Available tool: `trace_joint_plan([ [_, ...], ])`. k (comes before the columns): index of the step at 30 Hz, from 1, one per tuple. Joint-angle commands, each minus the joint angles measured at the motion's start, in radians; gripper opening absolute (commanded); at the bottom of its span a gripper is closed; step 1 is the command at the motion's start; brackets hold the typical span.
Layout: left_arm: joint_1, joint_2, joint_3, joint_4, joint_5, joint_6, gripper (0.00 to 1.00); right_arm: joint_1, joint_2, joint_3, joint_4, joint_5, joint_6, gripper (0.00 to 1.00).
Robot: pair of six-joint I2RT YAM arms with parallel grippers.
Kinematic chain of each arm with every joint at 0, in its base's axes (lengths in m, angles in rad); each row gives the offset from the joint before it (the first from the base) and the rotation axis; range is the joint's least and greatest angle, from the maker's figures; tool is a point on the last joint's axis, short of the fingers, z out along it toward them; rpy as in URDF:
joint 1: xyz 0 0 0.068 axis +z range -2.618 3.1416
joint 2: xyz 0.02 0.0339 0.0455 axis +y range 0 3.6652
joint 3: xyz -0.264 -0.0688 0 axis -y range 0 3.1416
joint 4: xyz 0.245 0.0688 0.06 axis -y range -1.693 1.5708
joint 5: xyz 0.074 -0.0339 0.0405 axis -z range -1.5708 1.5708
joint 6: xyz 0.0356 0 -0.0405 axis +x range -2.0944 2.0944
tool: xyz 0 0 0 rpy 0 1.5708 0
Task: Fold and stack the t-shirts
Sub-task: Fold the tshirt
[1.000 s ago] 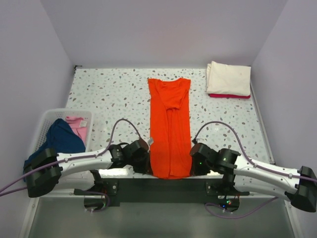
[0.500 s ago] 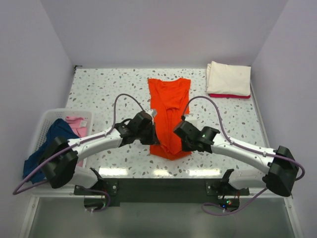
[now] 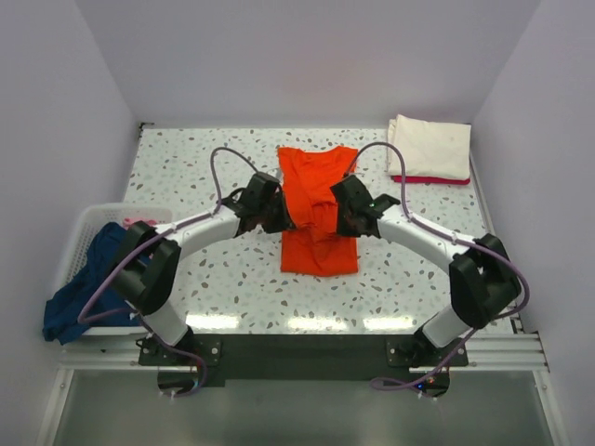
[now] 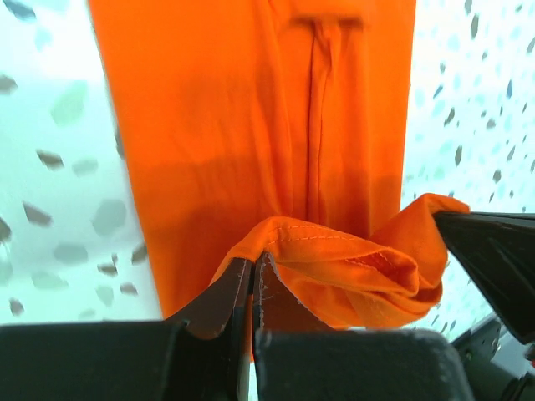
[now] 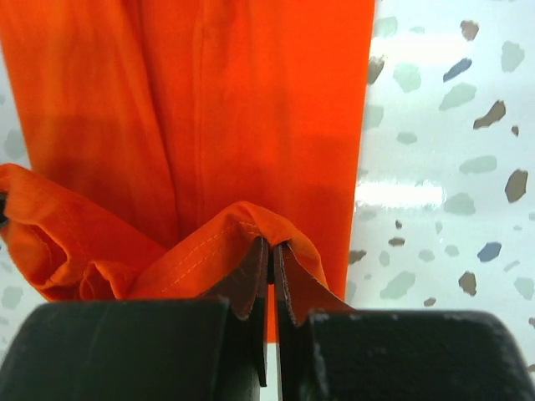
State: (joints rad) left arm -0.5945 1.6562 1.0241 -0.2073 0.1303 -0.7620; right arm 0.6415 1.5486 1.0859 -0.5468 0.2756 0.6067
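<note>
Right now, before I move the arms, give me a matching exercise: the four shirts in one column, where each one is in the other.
1 orange shirt
2 cream shirt
3 red shirt
4 blue shirt

A under the cream shirt
B draped over the basket, left side
C pinched by the left gripper and right gripper
D top of the far right pile

Pairs: 1-C, 2-D, 3-A, 4-B

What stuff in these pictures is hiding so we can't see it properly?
- Red cloth t-shirt: top view, only an edge shows; the folded cream-white cloth t-shirt covers it.
- Pink cloth t-shirt: top view, mostly behind the left arm and the navy blue cloth t-shirt.
- Bright orange cloth t-shirt: far end runs off both wrist views; the left gripper and right gripper cover the pinched hem.
</note>
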Motion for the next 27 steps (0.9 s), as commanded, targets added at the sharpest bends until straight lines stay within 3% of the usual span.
trace_joint_plan([
  [1,0.053,0.058,0.091,0.057,0.018,0.035,0.0,-0.058,0.077,0.086,0.067,-0.074,-0.036,0.0],
  [11,0.139,0.224,0.235,0.042,0.071,0.047,0.0,-0.192,0.264,0.238,0.076,-0.165,-0.048,0.0],
  [27,0.191,0.28,0.298,0.051,0.127,0.087,0.0,-0.27,0.315,0.276,0.081,-0.222,-0.038,0.0],
])
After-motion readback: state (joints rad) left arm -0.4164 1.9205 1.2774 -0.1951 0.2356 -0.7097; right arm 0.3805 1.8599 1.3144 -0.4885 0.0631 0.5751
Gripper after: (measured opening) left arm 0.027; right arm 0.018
